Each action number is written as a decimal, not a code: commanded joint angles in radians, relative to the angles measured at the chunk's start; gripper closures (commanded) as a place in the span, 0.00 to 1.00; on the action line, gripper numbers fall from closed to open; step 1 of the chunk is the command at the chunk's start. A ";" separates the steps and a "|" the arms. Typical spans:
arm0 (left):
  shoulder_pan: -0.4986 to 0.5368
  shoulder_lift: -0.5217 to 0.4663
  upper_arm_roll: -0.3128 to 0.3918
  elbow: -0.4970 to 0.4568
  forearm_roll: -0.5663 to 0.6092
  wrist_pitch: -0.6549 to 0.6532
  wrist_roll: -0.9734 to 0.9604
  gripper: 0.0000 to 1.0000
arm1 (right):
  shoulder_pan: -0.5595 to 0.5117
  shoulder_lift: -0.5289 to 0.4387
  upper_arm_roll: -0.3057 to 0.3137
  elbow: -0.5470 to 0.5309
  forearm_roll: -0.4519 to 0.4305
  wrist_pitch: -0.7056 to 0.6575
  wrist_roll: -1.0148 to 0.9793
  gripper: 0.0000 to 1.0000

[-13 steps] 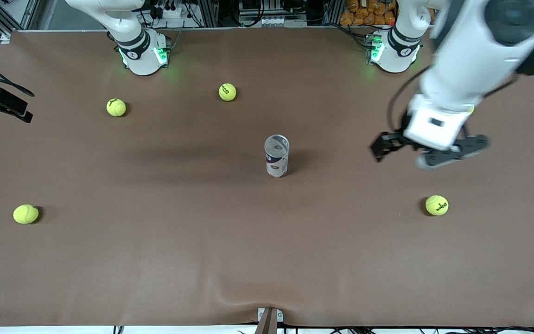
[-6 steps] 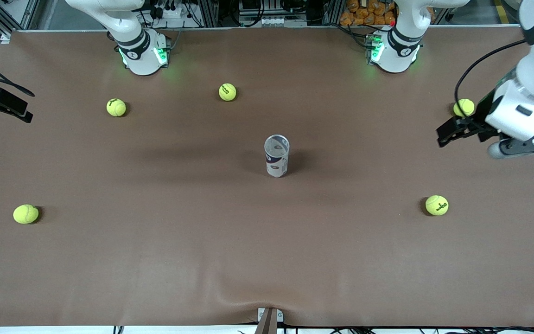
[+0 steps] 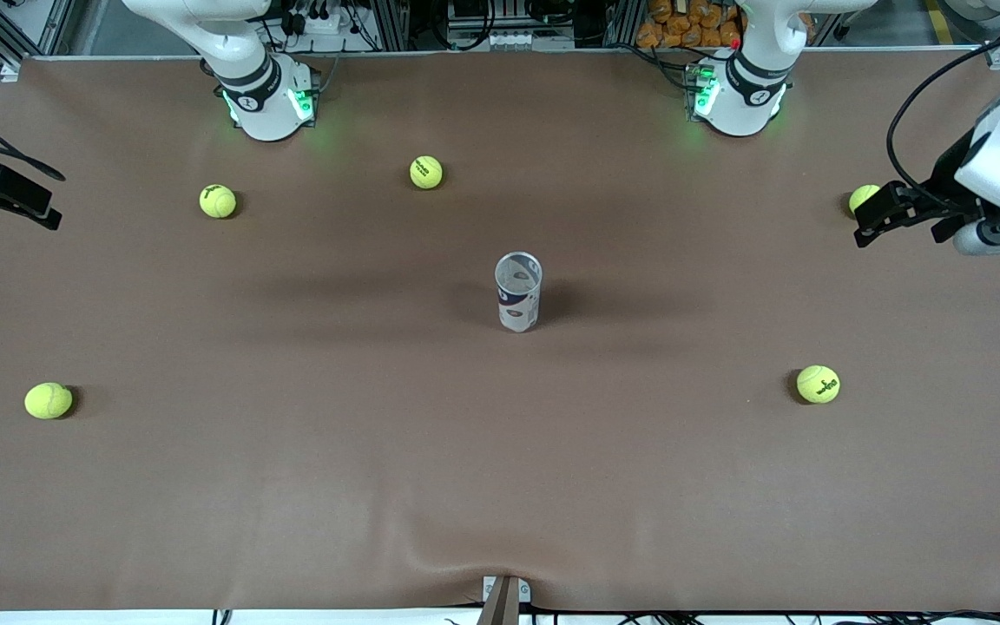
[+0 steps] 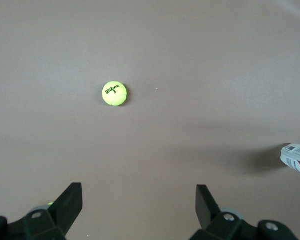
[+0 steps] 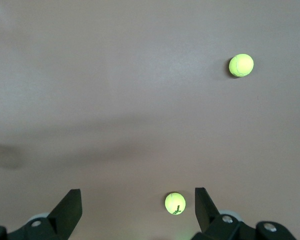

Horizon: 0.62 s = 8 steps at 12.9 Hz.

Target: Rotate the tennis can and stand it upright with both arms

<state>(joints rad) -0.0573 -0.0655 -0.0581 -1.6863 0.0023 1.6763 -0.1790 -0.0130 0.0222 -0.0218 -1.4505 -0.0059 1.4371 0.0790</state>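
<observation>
Front view: the tennis can [image 3: 518, 292] stands upright at the centre of the frame on the brown surface [image 3: 378, 486], open rim up, touched by nothing. The left end effector [image 3: 878, 215] hangs at the far right edge over the surface beside a partly hidden ball [image 3: 862, 198]; its fingers look apart here. The right end effector pokes in at the far left edge; that arm's base [image 3: 267, 100] shows at upper left. Left wrist view: the left end effector's fingers [image 4: 70, 202] are spread wide at the bottom, a Wilson ball [image 4: 114, 93] sits upper left, and a sliver of the can shows at the right edge. Right wrist view: the right end effector [image 5: 137, 207] is also spread, empty, over two balls. The uprighting looks done, I'd say; the smart play is parking clear, sweeping nowhere near the can.
</observation>
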 commanded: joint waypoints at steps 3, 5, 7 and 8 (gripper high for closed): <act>0.036 -0.045 -0.002 -0.040 -0.013 0.020 0.047 0.00 | 0.001 0.009 0.002 0.021 0.007 -0.007 0.007 0.00; 0.037 -0.037 -0.002 -0.017 -0.011 0.008 0.050 0.00 | 0.001 0.009 0.002 0.021 0.007 -0.007 0.007 0.00; 0.037 -0.019 -0.002 0.023 -0.013 -0.030 0.049 0.00 | 0.001 0.009 0.002 0.021 0.007 -0.007 0.007 0.00; 0.039 -0.011 -0.002 0.049 -0.013 -0.059 0.049 0.00 | 0.001 0.009 0.002 0.021 0.009 -0.007 0.007 0.00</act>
<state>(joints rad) -0.0283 -0.0967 -0.0560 -1.6962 0.0023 1.6720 -0.1473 -0.0129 0.0222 -0.0217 -1.4506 -0.0059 1.4371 0.0790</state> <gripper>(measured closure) 0.000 0.000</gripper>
